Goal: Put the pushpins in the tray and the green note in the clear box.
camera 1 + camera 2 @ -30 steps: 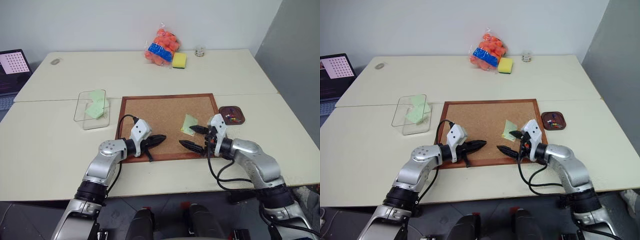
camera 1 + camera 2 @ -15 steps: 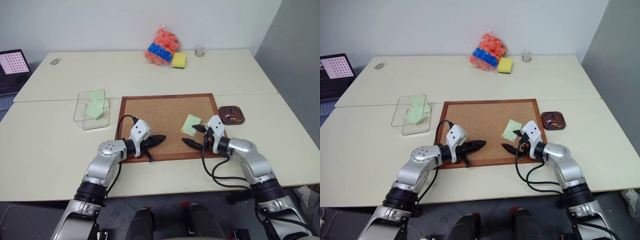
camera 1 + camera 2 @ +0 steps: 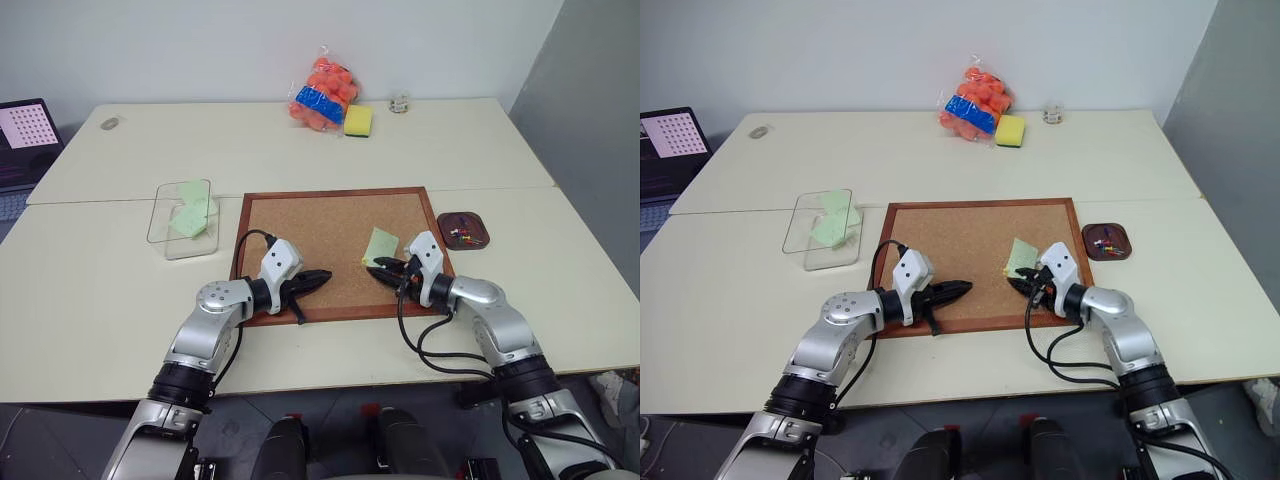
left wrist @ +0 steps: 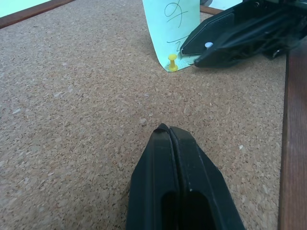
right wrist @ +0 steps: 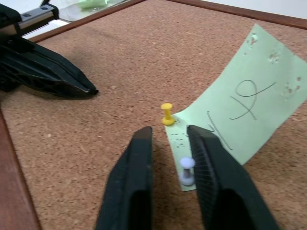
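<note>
Right wrist view: right gripper [image 5: 168,146] narrowly parted around a white pushpin [image 5: 186,170] on the pale green paper note [image 5: 242,115]; left gripper [image 4: 170,132] closed, empty

Right tool [image 3: 1019,284] at green note [image 3: 1021,257] on corkboard [image 3: 960,245].

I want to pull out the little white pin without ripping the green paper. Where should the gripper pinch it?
Pinch the white pushpin by its narrow waist, just under the flat cap. It stands nearly upright on the green note, so come in low from the note's near edge, as the right gripper does, one finger on each side, then probably pull straight up.
</note>
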